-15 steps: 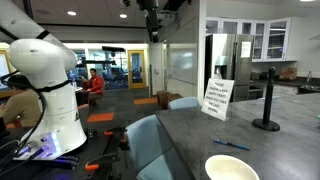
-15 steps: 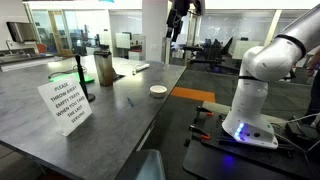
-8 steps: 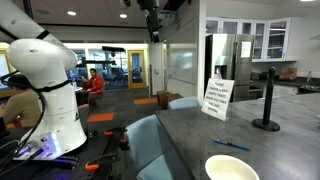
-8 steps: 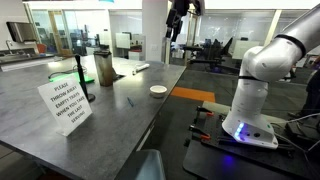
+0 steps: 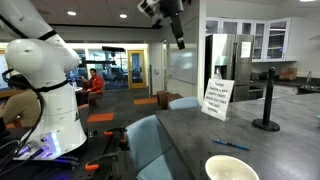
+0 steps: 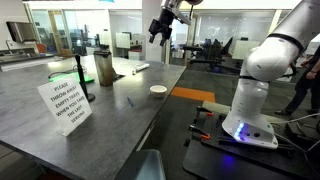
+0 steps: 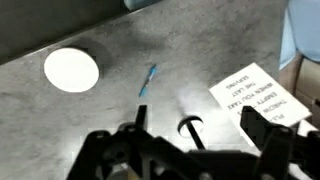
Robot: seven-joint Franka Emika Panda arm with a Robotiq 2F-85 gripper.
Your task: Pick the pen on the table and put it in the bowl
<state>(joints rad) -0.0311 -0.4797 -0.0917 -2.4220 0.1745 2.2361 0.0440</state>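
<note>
The blue pen (image 7: 148, 80) lies flat on the dark grey table (image 7: 120, 110), apart from the cream-white bowl (image 7: 72, 70). In both exterior views the pen (image 5: 231, 145) (image 6: 129, 101) lies a short way from the bowl (image 5: 232, 168) (image 6: 158, 90). My gripper (image 7: 200, 128) is open and empty. It hangs high above the table in both exterior views (image 5: 178, 35) (image 6: 160, 25), far above the pen and bowl.
A white printed sign (image 5: 217, 98) (image 6: 68, 103) (image 7: 255, 98) and a black round-based post (image 5: 267, 100) (image 6: 82, 78) (image 7: 190, 128) stand on the table. A tall brownish cylinder (image 6: 104, 68) stands farther along. Blue chairs (image 5: 155, 145) sit at the table's edge.
The arm has swung so that the gripper moved sideways and slightly lower, from beside the table's end to over the table. Pen and bowl have not moved.
</note>
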